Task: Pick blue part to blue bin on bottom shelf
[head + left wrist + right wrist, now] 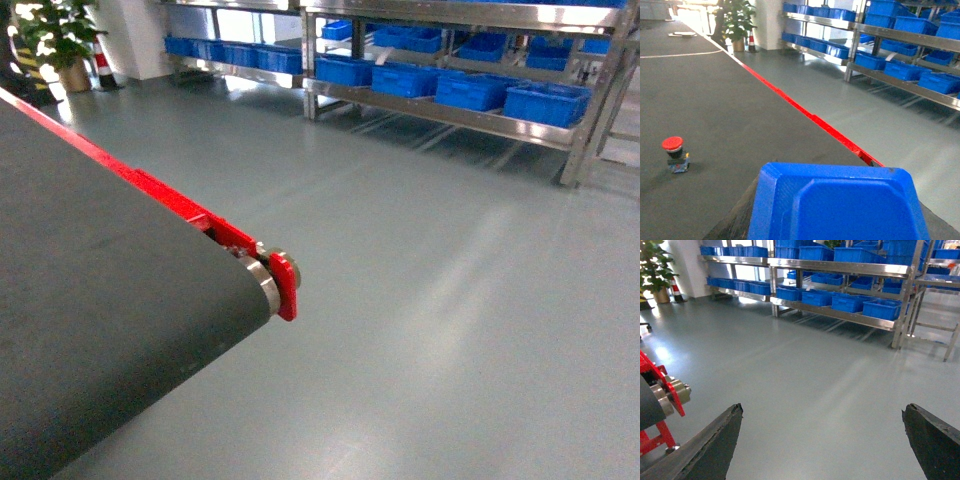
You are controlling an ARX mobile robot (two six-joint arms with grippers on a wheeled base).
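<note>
Left gripper: small dark-blue plastic part [840, 202] is gripped | right gripper [822, 440]: spread wide; nothing held | left: blue plastic bins [545, 103] on steel bottom shelf [450, 115] at 1 o'clock; not reached yet

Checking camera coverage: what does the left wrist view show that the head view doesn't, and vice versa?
Left wrist only: a red-capped push button standing on the dark grey conveyor belt, and a bright-blue moulded plastic piece filling the bottom foreground; I cannot tell what it is. Head but not left wrist: the belt's metal end roller with its red end bracket. Both: the belt, its red side rail, the grey floor, steel racks of blue plastic crates, a potted green plant.
</note>
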